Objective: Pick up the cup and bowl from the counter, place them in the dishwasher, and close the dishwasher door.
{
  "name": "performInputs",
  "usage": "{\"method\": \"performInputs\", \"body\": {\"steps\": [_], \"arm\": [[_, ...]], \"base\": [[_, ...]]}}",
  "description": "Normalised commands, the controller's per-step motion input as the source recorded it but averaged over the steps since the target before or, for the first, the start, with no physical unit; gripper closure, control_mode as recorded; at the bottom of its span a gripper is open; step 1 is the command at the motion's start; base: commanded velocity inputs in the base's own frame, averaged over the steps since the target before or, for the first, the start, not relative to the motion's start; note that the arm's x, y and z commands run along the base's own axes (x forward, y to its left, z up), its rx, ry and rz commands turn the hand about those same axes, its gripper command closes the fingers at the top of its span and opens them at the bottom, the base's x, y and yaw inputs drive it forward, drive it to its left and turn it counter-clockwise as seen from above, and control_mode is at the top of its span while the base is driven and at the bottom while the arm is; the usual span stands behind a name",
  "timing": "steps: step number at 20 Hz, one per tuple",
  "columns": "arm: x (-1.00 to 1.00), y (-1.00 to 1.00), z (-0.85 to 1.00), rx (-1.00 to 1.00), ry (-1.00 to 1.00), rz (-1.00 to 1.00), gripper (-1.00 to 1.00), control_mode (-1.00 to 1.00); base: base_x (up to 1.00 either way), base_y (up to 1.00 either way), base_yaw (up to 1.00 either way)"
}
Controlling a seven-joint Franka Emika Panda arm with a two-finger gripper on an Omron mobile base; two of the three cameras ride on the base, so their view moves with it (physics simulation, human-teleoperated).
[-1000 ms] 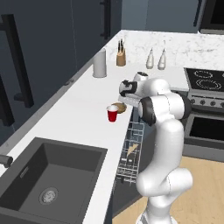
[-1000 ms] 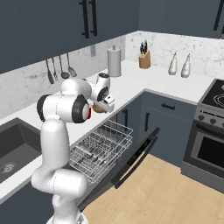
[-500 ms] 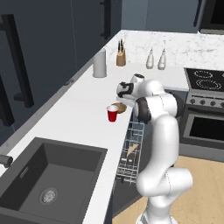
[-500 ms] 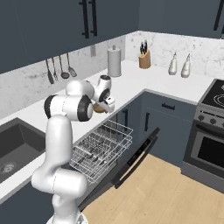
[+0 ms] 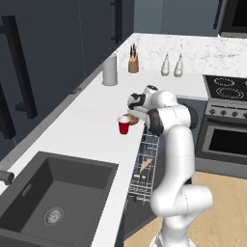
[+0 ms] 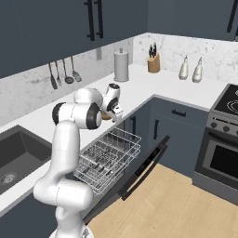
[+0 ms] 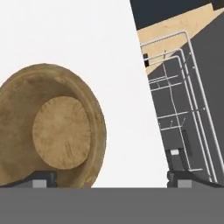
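The gripper hangs low over the front edge of the desk, its fingers spread wide with nothing between them; one fingertip sits over the near rim of the bowl, the other beyond the desk edge above the wire rack. The tan bowl rests upright on the desk just inside that front edge, partly hidden by the hand in the left base view. The red cup stands upright just beside the bowl, a little further along the edge toward the sink. Below the edge the dishwasher stands open, its rack pulled out over the lowered dishwasher door.
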Motion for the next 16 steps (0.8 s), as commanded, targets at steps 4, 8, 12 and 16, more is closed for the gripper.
{"method": "performInputs", "body": {"steps": [4,8,12,16], "arm": [[0.25,0.04,-0.25,0.03,0.0,-0.05,-1.0,-1.0],[0.37,0.07,-0.23,0.02,0.0,-0.04,-1.0,-1.0],[0.46,0.05,-0.17,0.02,0.0,-0.04,-1.0,-1.0],[0.36,0.05,-0.19,0.02,0.0,-0.04,-1.0,-1.0]], "base": [[0.0,0.0,0.0],[0.0,0.0,0.0],[0.0,0.0,0.0],[0.0,0.0,0.0]]}}
